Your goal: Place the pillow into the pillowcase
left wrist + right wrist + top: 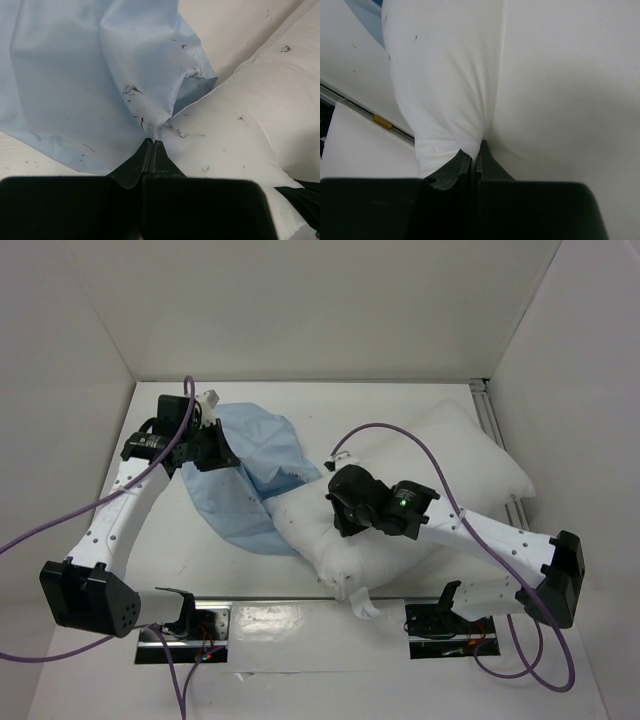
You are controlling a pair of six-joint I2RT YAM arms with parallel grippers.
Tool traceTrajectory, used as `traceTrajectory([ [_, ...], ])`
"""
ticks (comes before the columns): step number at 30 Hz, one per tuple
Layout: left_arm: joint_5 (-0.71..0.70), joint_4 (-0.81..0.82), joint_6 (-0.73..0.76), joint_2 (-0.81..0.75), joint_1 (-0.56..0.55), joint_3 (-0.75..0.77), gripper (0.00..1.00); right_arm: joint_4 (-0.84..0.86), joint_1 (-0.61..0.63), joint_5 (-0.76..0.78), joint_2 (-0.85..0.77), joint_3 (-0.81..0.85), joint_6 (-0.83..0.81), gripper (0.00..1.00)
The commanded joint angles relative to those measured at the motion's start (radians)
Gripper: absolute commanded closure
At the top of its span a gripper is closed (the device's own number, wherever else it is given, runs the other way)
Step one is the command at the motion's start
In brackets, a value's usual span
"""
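White worktop (pixel 380 405): pillowcase (pixel 75 75) is being pinched by closed left end effector (pixel 152 145), pillow (pixel 240 135) abutting its tips. Pillow fabric is being pinched by closed right end effector (pixel 476 150). Insertion apparently being started; pillowcase opening likely needs spreading next.

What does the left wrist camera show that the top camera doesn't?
Only the left wrist view: the left gripper pinched shut on pillowcase fabric right where it meets the pillow, plus small dark specks on both. Only the top view: a purple cable and most of the pillow lying outside the case. Both: the blue pillowcase left of the white pillow.
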Motion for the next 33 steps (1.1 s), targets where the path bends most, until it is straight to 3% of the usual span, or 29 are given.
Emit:
traceTrajectory([
  [1, 0.021, 0.031, 0.002, -0.027, 0.006, 0.021, 1.00, 0.005, 0.001, 0.028, 0.013, 0.046, -0.026, 1.00],
  [6, 0.096, 0.002, 0.042, -0.064, 0.006, 0.021, 1.00, 0.172, 0.001, 0.009, 0.167, 0.139, -0.048, 1.00],
  [10, 0.105, -0.056, 0.090, -0.119, 0.006, -0.002, 1.00, 0.163, -0.030, 0.151, 0.234, 0.259, -0.069, 1.00],
  [17, 0.151, -0.125, 0.145, -0.190, 0.006, -0.055, 1.00, 0.205, -0.157, 0.142, 0.268, 0.334, 0.033, 1.00],
  [22, 0.169, -0.134, 0.154, -0.200, -0.004, -0.066, 1.00, 0.261, -0.179, 0.277, 0.286, 0.403, 0.092, 1.00],
  [33, 0.255, -0.217, 0.174, -0.239, -0.079, -0.096, 1.00, 0.412, -0.210, 0.303, 0.502, 0.493, 0.228, 1.00],
])
